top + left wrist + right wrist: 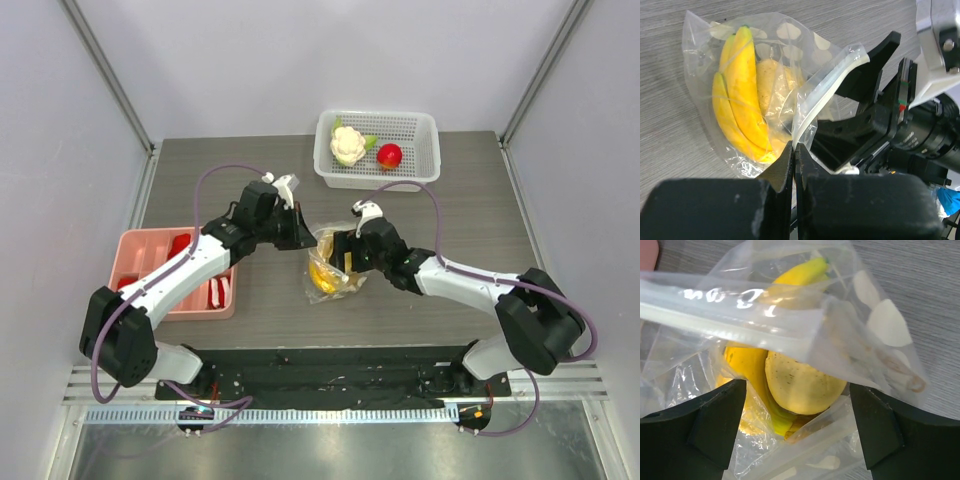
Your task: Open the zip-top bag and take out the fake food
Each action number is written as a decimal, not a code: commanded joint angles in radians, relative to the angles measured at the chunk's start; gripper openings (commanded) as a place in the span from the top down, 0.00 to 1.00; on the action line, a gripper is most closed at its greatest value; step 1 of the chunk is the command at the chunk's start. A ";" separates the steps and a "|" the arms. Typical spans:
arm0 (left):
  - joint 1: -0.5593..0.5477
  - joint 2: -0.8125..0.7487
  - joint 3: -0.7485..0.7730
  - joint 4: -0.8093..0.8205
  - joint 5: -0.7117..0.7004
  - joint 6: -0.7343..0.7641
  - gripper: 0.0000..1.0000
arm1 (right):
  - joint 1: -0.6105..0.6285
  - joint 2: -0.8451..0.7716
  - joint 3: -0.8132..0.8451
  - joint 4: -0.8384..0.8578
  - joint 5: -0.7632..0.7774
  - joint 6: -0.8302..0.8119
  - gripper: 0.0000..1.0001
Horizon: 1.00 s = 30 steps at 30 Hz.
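We clench our left gripper (794, 152) on the rim of the zip-top bag (331, 266), centre of the top view, to hold its mouth agape so our spread-open right gripper (795, 390) can reach the yellow-orange round fruit

White-linked, black-jointed arms (185, 270) trail looping purple cables (215, 172).

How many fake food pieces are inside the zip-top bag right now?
2: a banana bunch and, tucked beside it, a yellow-orange round fruit, both inside the zip-top bag. Smaller pieces may be hidden behind them.
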State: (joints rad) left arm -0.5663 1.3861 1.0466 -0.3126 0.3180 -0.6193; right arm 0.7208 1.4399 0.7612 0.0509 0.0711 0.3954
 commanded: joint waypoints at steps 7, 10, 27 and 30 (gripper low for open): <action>0.005 -0.028 0.024 0.009 0.010 0.010 1.00 | -0.055 -0.018 0.061 -0.017 -0.039 -0.027 0.16; 0.005 -0.032 0.024 0.007 0.010 0.010 1.00 | -0.066 -0.042 0.050 -0.011 -0.057 -0.038 0.20; 0.005 -0.035 0.024 0.009 0.013 0.012 1.00 | -0.063 0.151 0.090 0.029 -0.149 -0.090 0.27; 0.005 -0.036 0.024 0.009 0.013 0.012 1.00 | -0.063 0.191 0.096 0.043 -0.168 -0.090 0.22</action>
State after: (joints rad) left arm -0.5663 1.3846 1.0466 -0.3130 0.3180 -0.6193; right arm 0.6575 1.5806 0.8379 0.0757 -0.0830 0.3290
